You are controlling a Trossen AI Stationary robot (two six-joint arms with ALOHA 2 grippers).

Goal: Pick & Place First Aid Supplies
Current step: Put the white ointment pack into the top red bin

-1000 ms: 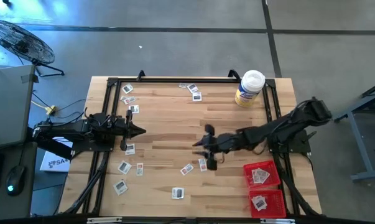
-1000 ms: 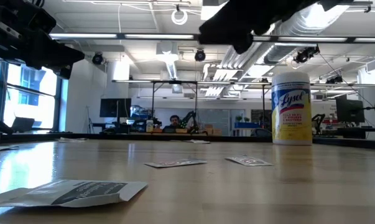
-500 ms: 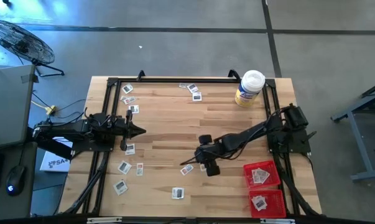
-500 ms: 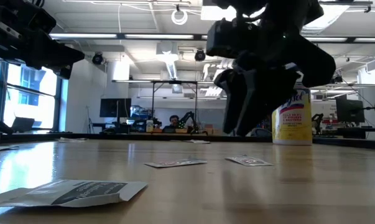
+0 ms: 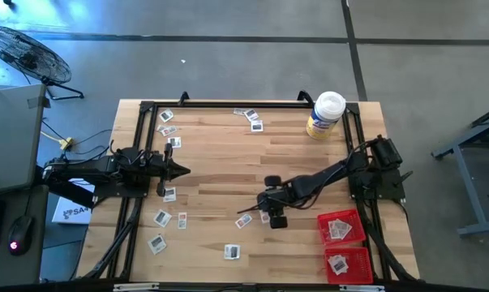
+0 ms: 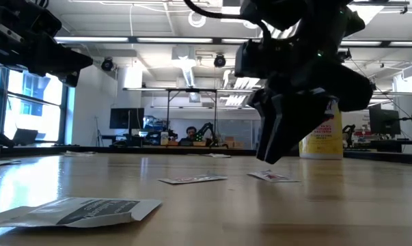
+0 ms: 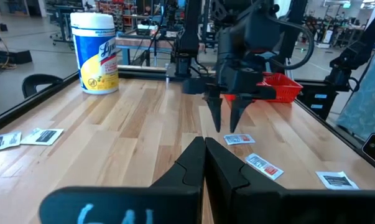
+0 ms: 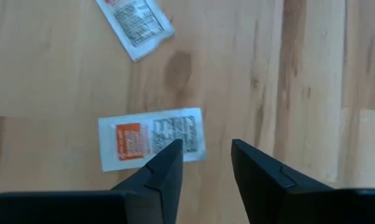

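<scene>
Several small white-grey packets lie flat on the wooden table [image 5: 228, 162], most toward its left and near sides. My right gripper [image 5: 269, 212] [image 8: 206, 149] is open and points down over one packet with an orange mark [image 8: 151, 138] [image 7: 239, 139]. One fingertip stands over that packet's edge, a little above it. Another packet [image 8: 134, 22] [image 5: 244, 220] lies just beyond. In the low view the right gripper [image 6: 277, 147] hangs over a packet [image 6: 274, 176]. My left gripper [image 5: 179, 170] [image 7: 204, 149] is shut and waits level at the table's left side.
Two red trays [image 5: 353, 221] [image 5: 358, 261] sit at the near right corner, each with packets inside. A yellowish white-lidded jar [image 5: 325, 113] [image 7: 95, 53] stands at the far right. A black frame [image 5: 228, 104] runs along the table's edges. A large packet [image 6: 76, 210] lies close to the low camera.
My right gripper has moved toward the near edge and come down, tipping from a slant until its fingers point down just above a packet. The right arm's elbow has folded back toward its base. The packets have not moved.
</scene>
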